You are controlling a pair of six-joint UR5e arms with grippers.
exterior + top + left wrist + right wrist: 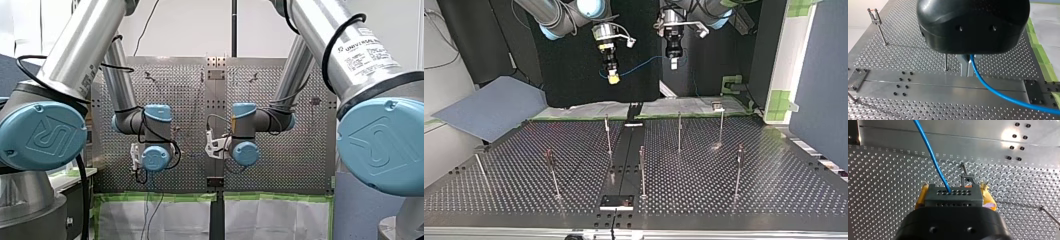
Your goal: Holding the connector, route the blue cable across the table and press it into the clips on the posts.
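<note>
1. Connector [951, 195]: a dark grey block whose faces are dotted with rows of small round holes. It is gripped between the yellow pads [988, 200] of my right gripper [953, 193], over the perforated field just off the centre rail [948, 135].
2. The blue cable [932, 156] is thin, smooth, round and bright blue. It leaves one hole in the connector's upper row and runs straight out over the centre rail.
3. My left gripper [967, 67] is black with metal fingers. It is pinched tight on the blue cable [1008, 97] at the near edge of the centre rail [948, 86]. From there the cable curves across the rail.
4. In the top view both grippers hang high above the perforated table [749, 165], beyond the far end of the centre rail [624, 160]. My right gripper [613, 77] is on one side of the rail's line and my left gripper [673, 64] on the other. The cable [636, 69] sags in a shallow arc between them.
5. Thin metal posts [679, 132] stand on both sides of the rail, well below the cable. One clip [967, 181], marked orange, sits between the connector and the rail.
</note>
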